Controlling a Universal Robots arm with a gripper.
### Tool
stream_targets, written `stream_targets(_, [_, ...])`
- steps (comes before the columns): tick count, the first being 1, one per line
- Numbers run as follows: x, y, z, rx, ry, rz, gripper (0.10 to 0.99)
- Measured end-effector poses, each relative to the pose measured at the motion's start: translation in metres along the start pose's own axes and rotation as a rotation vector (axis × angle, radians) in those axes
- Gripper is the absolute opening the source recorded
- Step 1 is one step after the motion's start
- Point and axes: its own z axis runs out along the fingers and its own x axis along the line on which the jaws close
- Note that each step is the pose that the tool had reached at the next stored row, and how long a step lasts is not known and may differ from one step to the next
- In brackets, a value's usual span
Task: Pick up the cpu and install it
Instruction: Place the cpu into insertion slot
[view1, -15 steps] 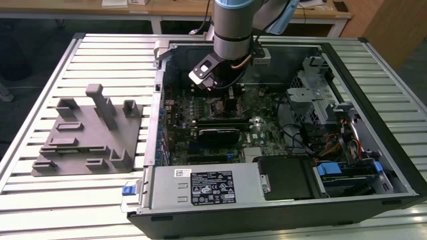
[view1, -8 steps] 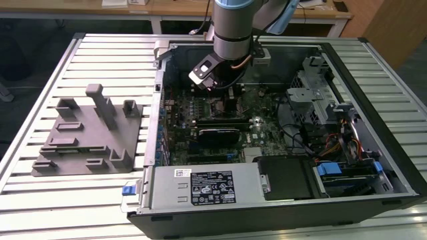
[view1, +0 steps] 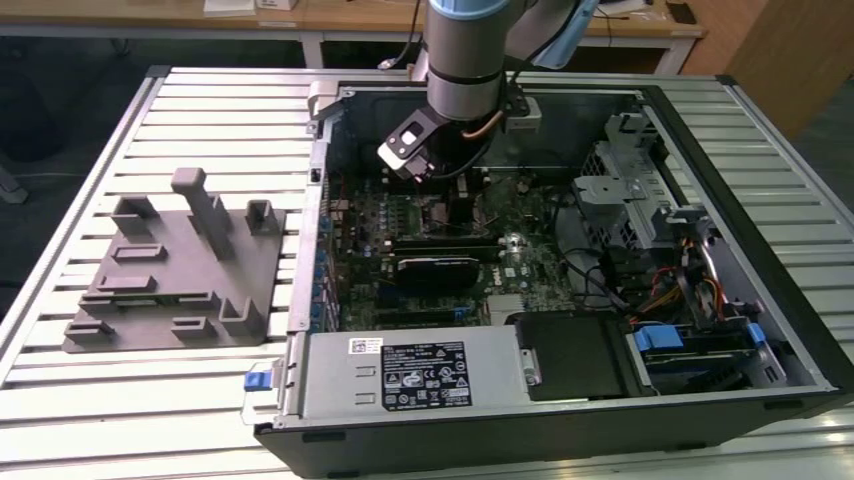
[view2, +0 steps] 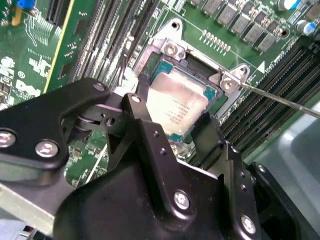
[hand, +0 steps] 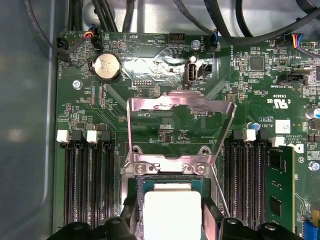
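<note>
Pale silver-grey square cpu (view2: 177, 107) sits between the open black fingers (view2: 148, 131). It lies level and square in, or just above, the metal-framed socket (view2: 172, 49). Beyond it, the hinged steel load plate (hand: 150, 102) stands open on the green motherboard (hand: 100, 110).

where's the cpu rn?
In the second wrist view the cpu is at the open socket on the motherboard, right at the gripper, between banks of memory slots.
</note>
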Motion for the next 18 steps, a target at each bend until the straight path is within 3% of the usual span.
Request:
stream_targets(7, [-0.0002,0.0000,-0.0026,0.000,0.0030,0.000,0.612])
stream_targets(13, [-0.0002,0.0000,-0.0035,0.000,0.0227,0.001,0.612])
stream_targets(18, [-0.0002,0.0001,-0.0049,0.000,0.0223,0.001,0.612])
